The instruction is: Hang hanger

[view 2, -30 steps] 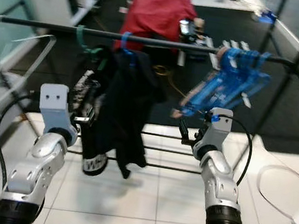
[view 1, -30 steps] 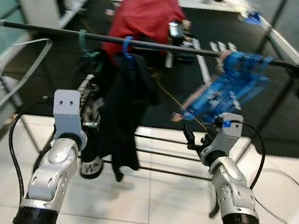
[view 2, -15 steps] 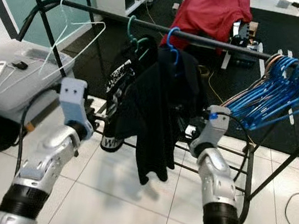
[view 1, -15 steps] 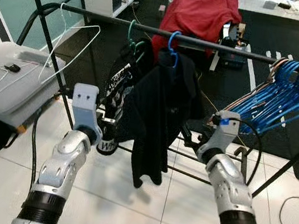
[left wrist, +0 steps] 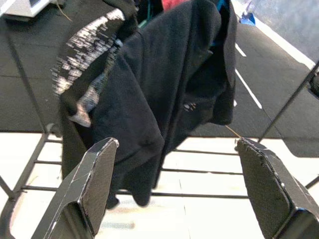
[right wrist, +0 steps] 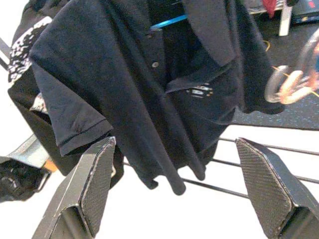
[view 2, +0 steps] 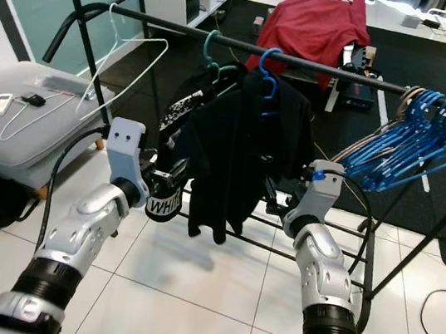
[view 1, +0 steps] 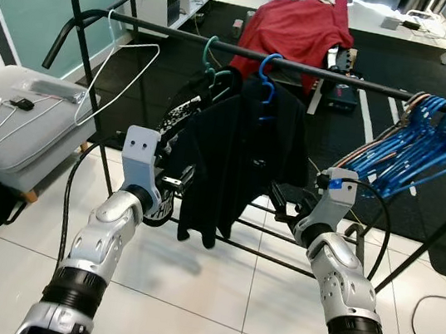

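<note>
Both grippers, left (left wrist: 174, 189) & right (right wrist: 174, 191), fingers spread wide, empty, at frame centre facing black shirt (view 1: 237, 156). Shirt hangs on blue hanger (view 1: 268, 73) from rail (view 1: 321, 74), upper centre.

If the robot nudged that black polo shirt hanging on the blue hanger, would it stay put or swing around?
The black polo shirt would likely swing, since it hangs freely from a blue hanger hooked over the rail. Its drooping sleeves and folds suggest soft, floppy cloth that would probably give way rather than push back.
</note>
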You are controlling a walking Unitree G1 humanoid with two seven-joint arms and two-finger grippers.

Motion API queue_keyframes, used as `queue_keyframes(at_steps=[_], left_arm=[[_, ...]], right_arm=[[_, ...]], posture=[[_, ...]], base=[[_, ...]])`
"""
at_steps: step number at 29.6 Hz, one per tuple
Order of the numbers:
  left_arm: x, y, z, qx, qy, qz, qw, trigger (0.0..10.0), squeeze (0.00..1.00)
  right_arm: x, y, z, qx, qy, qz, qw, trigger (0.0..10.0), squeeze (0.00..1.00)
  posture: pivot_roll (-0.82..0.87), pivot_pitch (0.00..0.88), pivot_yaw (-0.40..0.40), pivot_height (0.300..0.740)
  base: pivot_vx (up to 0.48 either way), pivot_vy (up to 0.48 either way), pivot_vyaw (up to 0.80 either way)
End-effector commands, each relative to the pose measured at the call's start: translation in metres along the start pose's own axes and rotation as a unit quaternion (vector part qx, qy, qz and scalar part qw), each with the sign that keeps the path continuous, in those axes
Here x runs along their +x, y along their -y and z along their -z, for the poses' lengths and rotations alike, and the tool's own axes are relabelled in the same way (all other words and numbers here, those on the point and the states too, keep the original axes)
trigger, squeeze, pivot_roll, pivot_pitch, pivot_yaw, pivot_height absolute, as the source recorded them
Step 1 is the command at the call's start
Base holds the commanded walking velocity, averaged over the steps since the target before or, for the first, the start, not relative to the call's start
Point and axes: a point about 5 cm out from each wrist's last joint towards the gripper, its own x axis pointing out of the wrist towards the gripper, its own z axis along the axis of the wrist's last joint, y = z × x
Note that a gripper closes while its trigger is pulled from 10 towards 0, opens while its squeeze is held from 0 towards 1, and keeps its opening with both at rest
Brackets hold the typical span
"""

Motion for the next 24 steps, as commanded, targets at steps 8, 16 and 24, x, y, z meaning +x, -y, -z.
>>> queue_keyframes(at_steps=[8, 16, 24], left_arm=[[0.0023, -0.0047, -0.0044, -0.009, 0.022, 0.016, 1.0, 10.0, 0.0], [0.0042, -0.0069, -0.004, -0.006, 0.027, 0.01, 1.0, 10.0, 0.0], [0.0046, -0.013, -0.0044, -0.002, 0.033, -0.017, 0.999, 10.0, 0.0]], right_arm=[[-0.0002, 0.0012, 0.0077, 0.0, -0.02, 0.005, 1.0, 10.0, 0.0], [-0.0003, 0.0008, 0.006, 0.003, -0.012, 0.005, 1.0, 10.0, 0.0], [-0.0004, 0.0011, 0.0063, 0.004, -0.012, 0.005, 1.0, 10.0, 0.0]], posture=[[-0.13, 0.048, 0.003, 0.74], [-0.13, 0.05, 0.004, 0.74], [-0.13, 0.05, 0.005, 0.74]], base=[[0.0, 0.0, -0.49], [0.0, 0.0, -0.1], [0.261, 0.0, 0.0]])
